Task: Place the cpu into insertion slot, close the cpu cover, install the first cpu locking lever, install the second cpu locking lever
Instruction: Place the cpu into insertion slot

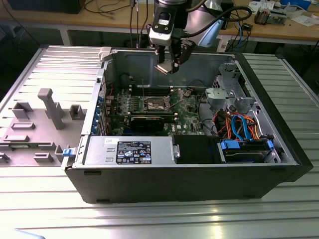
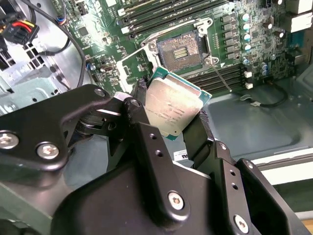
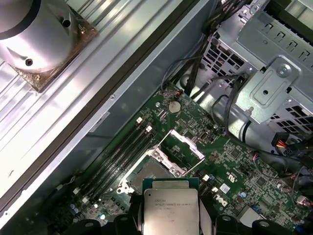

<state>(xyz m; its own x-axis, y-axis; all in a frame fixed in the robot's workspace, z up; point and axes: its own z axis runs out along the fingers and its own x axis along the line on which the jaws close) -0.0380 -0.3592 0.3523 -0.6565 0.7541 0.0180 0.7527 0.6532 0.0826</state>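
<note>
Exterior view has my tool hanging over the open computer case, which lies on its side on the ribbed metal table. The tool sits high above the motherboard, near the case's far wall. My fingers are closed on the cpu, which is well clear of the board. In the second wrist view the tool pinches the cpu by two opposite edges, one black fingertip pressed to each side. The chip's silver-grey metal top faces the camera and its green edge shows around it. Beyond the chip lies the insertion slot, with a dark centre and a silver rim and nothing seated in it. A thin locking lever stands loose beside it. Long memory slots run along the slot's other side. In the first wrist view the cpu is gripped in the tool the same way. The insertion slot lies just past its edge. The cpu cover is swung up and open, and green board shows through its square cut-out. In the exterior view the insertion slot lies just behind the long black graphics card. A labelled power supply fills the near corner, and a metal drive cage with blue cables is toward the exterior view's right. A grey moulded fixture rests on the table at the exterior view's left, apart from the case.
</note>
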